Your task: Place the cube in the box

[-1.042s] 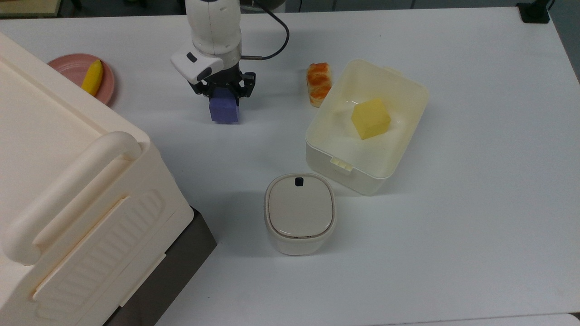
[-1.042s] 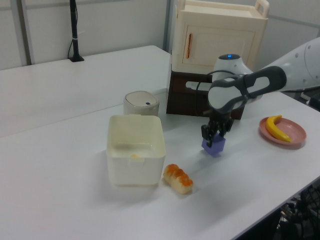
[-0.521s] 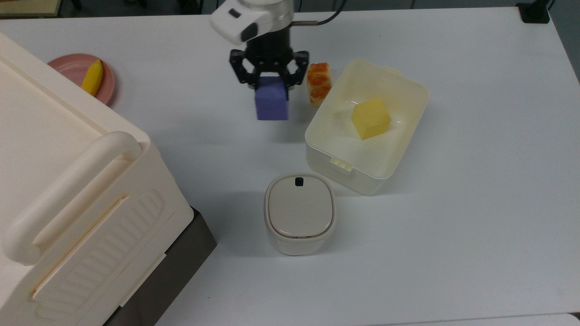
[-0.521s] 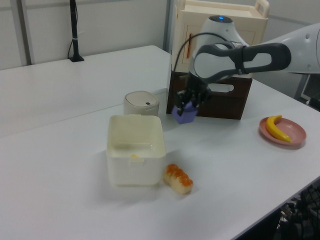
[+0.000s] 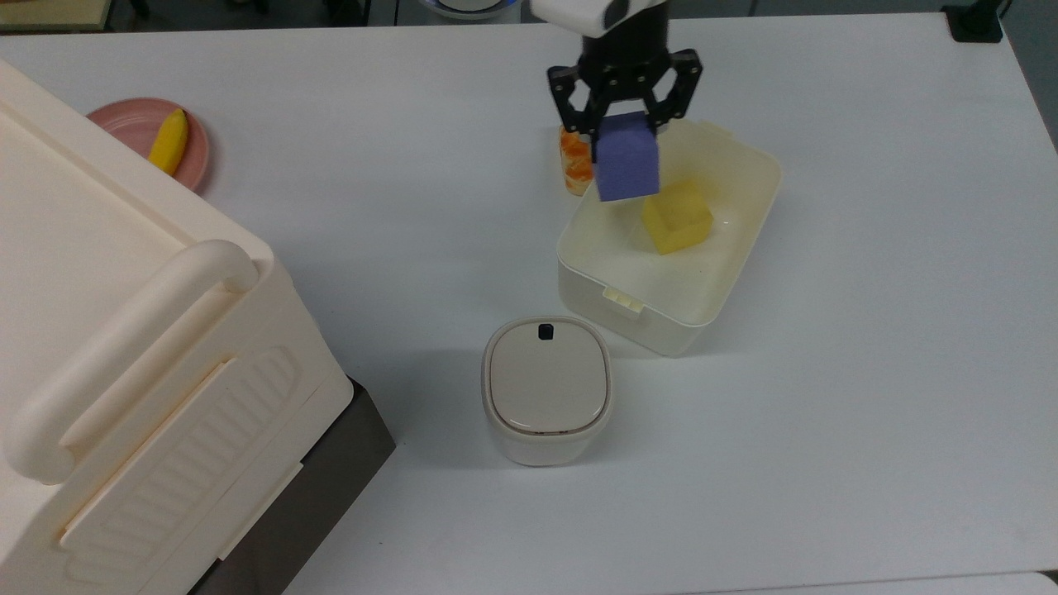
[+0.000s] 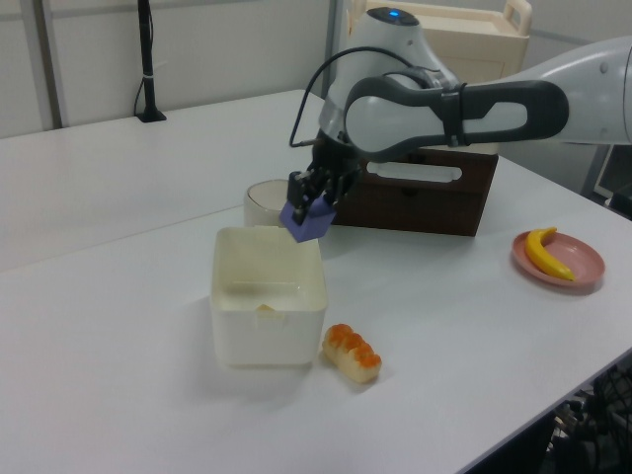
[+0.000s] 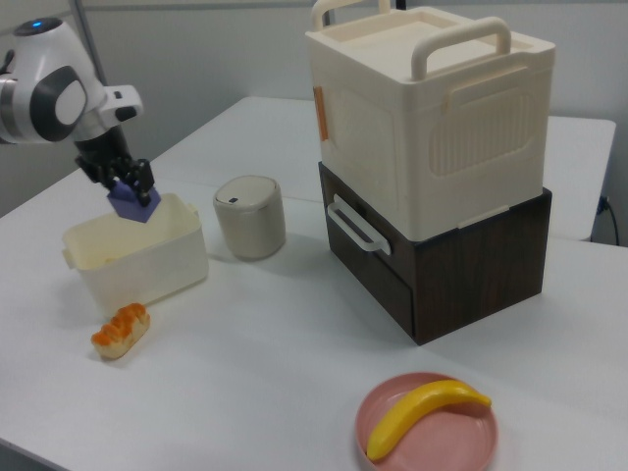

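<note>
Above the box [image 5: 748,240] rim, over its edge nearest the pastry [image 5: 574,161]: jaws clamped on the cube [image 5: 627,168], held clear of the desk to pass over the wall beside the yellow cube [image 5: 678,219]

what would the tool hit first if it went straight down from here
Probably the box, near its edge: the tool holds the purple cube above it. The yellow cube sits close by; depth is unclear.
</note>
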Available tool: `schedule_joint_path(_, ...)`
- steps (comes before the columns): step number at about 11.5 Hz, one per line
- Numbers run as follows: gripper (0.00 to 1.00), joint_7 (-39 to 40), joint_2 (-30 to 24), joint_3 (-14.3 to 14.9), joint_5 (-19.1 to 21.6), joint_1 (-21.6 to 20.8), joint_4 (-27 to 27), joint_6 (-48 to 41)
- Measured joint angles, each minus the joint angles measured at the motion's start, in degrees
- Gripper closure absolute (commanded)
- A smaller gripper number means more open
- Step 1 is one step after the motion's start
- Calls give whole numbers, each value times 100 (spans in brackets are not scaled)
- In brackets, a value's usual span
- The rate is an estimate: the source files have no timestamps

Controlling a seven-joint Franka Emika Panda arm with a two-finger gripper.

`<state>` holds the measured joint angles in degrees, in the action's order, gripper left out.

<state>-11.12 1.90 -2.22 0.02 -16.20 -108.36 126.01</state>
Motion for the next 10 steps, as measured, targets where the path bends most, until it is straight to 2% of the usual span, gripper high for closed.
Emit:
schedule_joint_path(3,0,8,110,-290,-65,-94,3,0)
schedule_joint_path(8,0,14,104,-295,-68,-35,39,0)
schedule_joint_path(10,0,13,-8,-265,-97,175,192,-478)
